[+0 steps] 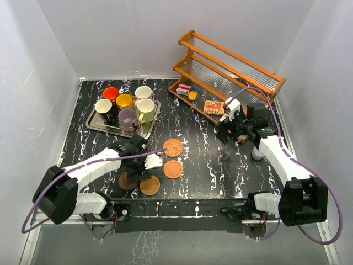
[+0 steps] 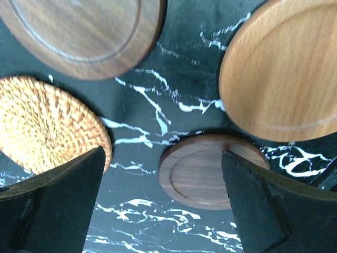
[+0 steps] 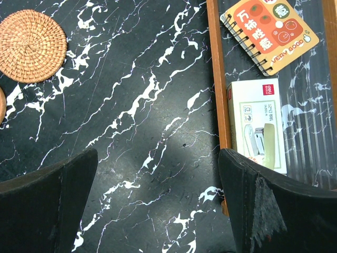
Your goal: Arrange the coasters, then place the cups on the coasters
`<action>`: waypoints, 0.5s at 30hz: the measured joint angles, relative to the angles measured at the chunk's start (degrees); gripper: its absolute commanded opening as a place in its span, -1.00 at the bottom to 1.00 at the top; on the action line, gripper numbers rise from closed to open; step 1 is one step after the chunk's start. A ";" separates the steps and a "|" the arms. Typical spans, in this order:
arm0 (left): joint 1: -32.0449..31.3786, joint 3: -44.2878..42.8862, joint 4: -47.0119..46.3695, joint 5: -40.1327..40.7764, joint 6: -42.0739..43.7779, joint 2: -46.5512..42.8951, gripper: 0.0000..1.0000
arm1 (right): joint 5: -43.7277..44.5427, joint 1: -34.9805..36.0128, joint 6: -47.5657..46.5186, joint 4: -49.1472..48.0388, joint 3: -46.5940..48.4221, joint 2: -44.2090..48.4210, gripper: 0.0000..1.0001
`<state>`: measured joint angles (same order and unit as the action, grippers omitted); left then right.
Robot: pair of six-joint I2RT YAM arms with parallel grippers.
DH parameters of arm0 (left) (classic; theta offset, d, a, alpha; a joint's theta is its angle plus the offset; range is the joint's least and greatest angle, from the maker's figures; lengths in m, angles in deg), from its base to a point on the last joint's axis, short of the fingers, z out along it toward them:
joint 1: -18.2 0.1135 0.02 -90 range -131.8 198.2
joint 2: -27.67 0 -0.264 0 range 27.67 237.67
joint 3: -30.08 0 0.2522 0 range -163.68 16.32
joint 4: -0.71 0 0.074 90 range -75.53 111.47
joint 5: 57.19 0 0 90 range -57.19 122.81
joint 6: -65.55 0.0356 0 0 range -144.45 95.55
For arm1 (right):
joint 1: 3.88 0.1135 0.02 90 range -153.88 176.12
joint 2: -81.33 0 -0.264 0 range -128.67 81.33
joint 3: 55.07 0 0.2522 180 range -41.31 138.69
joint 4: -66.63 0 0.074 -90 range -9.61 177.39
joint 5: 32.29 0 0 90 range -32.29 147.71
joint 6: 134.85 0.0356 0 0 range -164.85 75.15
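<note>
Six cups stand on a metal tray [image 1: 95,125] at the back left: orange [image 1: 111,93], yellow [image 1: 124,101], cream-pink [image 1: 143,92], black [image 1: 103,106], lilac [image 1: 128,117] and yellow-green [image 1: 146,107]. Coasters lie near the front: a woven one [image 1: 173,147], two orange-brown [image 1: 173,169] [image 1: 149,185] and a dark brown one [image 1: 127,181]. My left gripper [image 1: 140,172] [image 2: 163,153] hangs open over them, holding nothing. Below it lie a dark brown coaster [image 2: 210,171], a second dark one [image 2: 79,31], a woven one [image 2: 47,126] and an orange-brown one [image 2: 284,68]. My right gripper [image 1: 223,135] [image 3: 158,153] is open over bare table, a woven coaster [image 3: 32,46] far to its left.
A wooden rack [image 1: 231,66] stands at the back right with a spiral notebook [image 3: 268,31] and a stapler box [image 3: 260,126] on its lowest shelf. A small grey cup [image 1: 257,153] sits beside the right arm. White walls enclose the table.
</note>
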<state>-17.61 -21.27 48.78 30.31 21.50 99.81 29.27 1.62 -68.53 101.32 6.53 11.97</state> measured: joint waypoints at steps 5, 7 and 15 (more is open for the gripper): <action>-1.22 -2.32 -1.60 -3.91 0.20 3.65 0.80 | 0.02 0.00 -0.02 0.00 0.00 0.00 0.97; -1.75 -3.41 -1.73 -4.92 0.37 5.27 0.79 | 0.04 0.00 -0.02 0.00 0.00 0.00 0.97; -5.18 -6.64 -4.20 -8.28 0.50 9.81 0.79 | 0.07 -0.50 -0.02 0.02 -0.04 0.02 0.97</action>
<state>-22.79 -27.91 44.58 22.02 22.00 109.62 29.33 1.11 -68.55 101.34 6.48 11.99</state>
